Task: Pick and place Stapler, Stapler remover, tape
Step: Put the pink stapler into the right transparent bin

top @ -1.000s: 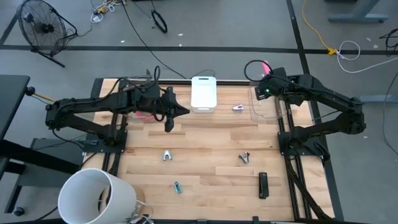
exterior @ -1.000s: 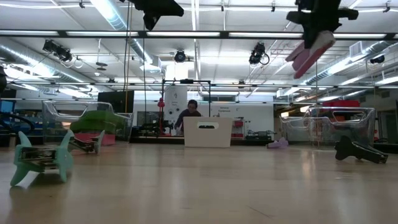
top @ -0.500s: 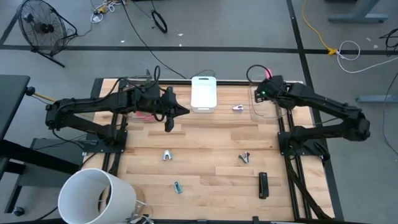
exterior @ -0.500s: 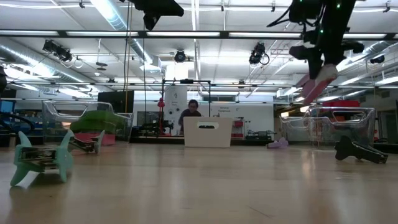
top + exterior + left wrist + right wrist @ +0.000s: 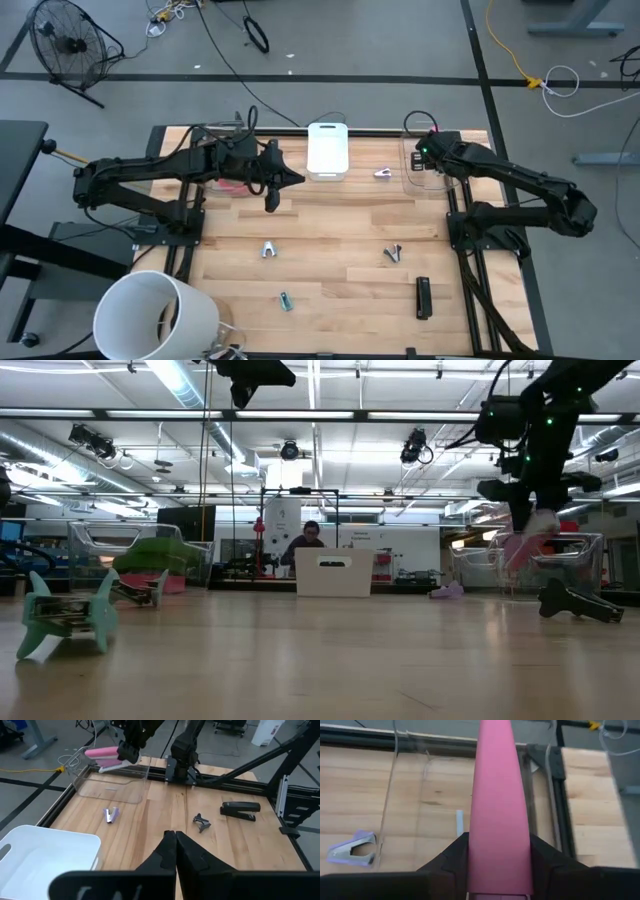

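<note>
My right gripper [image 5: 425,152] is shut on a pink stapler [image 5: 497,795] over a clear bin [image 5: 428,172] at the table's far right; both also show in the left wrist view [image 5: 107,757]. My left gripper [image 5: 170,840] is shut and empty, hovering above the far left of the table [image 5: 271,200]. A black stapler [image 5: 423,297] lies near the right front. A lilac staple remover [image 5: 383,173] lies beside the clear bin. Grey removers [image 5: 393,254] [image 5: 268,250] and a teal one [image 5: 285,300] stand on the wood. Green and pink shapes [image 5: 150,555] lie in a left clear bin; tape rings I cannot make out. My right gripper pinches the pink stapler's two long sides [image 5: 470,851] between its two fingers [image 5: 449,856], near the stapler's wide rear end. The stapler runs on ahead along the fingers, its narrow nose away from them. It is lifted clear, slanting down over the clear bin [image 5: 520,548].
A white bin [image 5: 327,150] stands at the far middle. A second clear bin [image 5: 222,178] sits under my left arm. A white bucket [image 5: 155,315] stands off the near left corner. Black frame rails [image 5: 465,240] run along the right side. A person [image 5: 305,545] sits in the room beyond.
My right gripper has gone down and a little toward the table's near edge with the pink stapler, which now hangs low at the clear bin instead of high above it. It stays shut on the stapler.
</note>
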